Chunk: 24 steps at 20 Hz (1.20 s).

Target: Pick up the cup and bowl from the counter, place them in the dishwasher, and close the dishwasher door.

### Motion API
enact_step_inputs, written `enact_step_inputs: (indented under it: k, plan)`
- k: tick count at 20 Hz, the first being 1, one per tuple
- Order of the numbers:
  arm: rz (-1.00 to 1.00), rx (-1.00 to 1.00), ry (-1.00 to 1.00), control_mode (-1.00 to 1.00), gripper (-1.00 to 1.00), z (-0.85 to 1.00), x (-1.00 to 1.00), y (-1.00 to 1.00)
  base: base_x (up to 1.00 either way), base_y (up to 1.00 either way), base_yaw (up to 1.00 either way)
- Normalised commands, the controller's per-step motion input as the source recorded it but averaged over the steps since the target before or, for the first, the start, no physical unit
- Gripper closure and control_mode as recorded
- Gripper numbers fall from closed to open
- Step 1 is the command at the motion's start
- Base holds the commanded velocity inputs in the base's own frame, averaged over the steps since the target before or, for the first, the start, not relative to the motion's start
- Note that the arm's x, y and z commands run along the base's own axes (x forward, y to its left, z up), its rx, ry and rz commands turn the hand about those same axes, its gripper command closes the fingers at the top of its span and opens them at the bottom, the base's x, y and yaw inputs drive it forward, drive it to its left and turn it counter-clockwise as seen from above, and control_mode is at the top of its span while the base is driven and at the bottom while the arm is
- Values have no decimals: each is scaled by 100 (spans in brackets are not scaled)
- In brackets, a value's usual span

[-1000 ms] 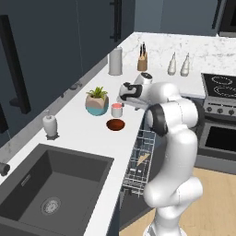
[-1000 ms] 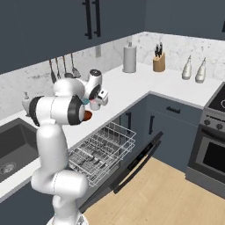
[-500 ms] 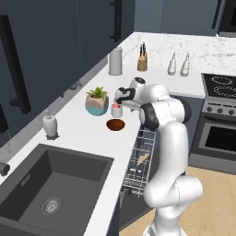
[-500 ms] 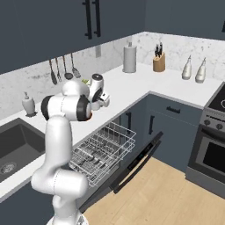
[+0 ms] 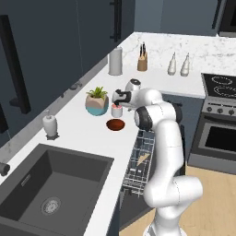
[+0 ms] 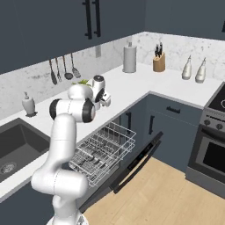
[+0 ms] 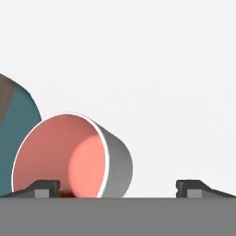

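Cup: showing salmon-pink inside, white rim edge, grey-shaded outer wall in the hand view. Bowl: reading dark reddish-brown throughout. Plant pot: showing beige over a teal lower band, green leaves on top. Table: appearing plain white; sink dark grey. Dishwasher rack: showing white wire; dishwasher door dark grey. Backsplash is showing grey-veined white marble. Floor is reading light wood, straight grain. Knife block: tan.
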Motion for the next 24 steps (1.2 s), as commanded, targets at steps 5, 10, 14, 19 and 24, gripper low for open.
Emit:
enact_step_inputs:
  k: [5, 10, 14, 19, 24]
  plan:
    - [-3, 0, 0, -100, -100, -25, 37, 5, 0, 0, 0]
    - [-3, 0, 0, -100, -100, -35, 8, 11, 0, 0, 0]
    - [-5, 0, 0, -100, 100, -29, 0, 3, 0, 0, 0]
    - [-8, -1, 0, -100, 100, -23, -24, -3, 0, 0, 0]
    - [-11, 0, 0, -100, 100, -13, -79, -26, 0, 0, 0]
